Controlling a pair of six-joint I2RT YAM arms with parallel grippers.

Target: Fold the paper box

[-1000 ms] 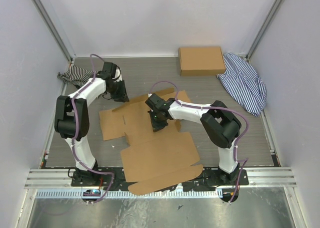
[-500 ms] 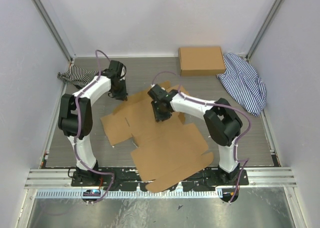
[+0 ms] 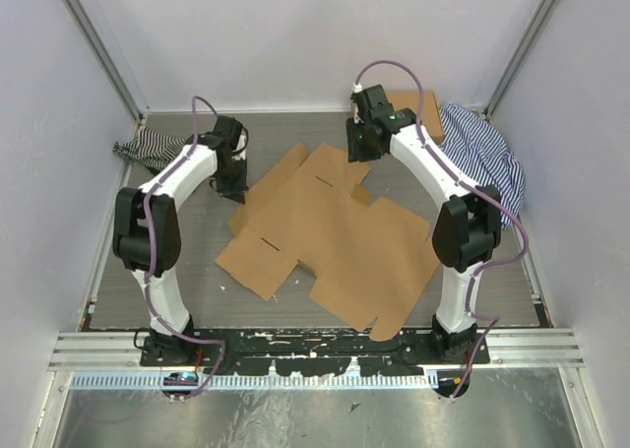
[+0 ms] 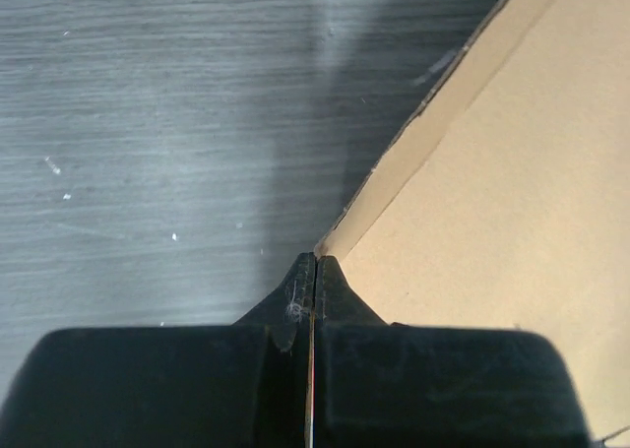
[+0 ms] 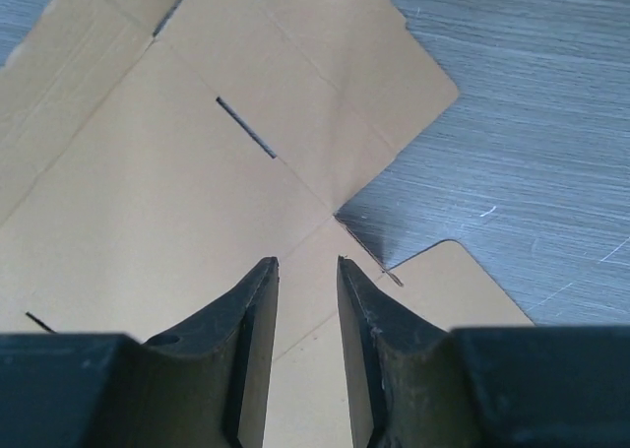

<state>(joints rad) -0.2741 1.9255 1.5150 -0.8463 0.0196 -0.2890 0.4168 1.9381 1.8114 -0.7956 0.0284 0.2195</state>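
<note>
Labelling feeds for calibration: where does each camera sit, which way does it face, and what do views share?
Top external: above and behind the bases, looking down at the grey table; both arms whole.
Left wrist: on the left arm, looking down past the shut left gripper at an edge of the flat brown cardboard paper box.
Right wrist: looking down past the open right gripper at that box's slits.
All three show that box.

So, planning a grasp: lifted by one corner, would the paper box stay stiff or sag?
The paper box lies as one thin flat sheet, so it is probably light. Its many creases and slits suggest it would hinge and droop there rather than stay rigid.
</note>
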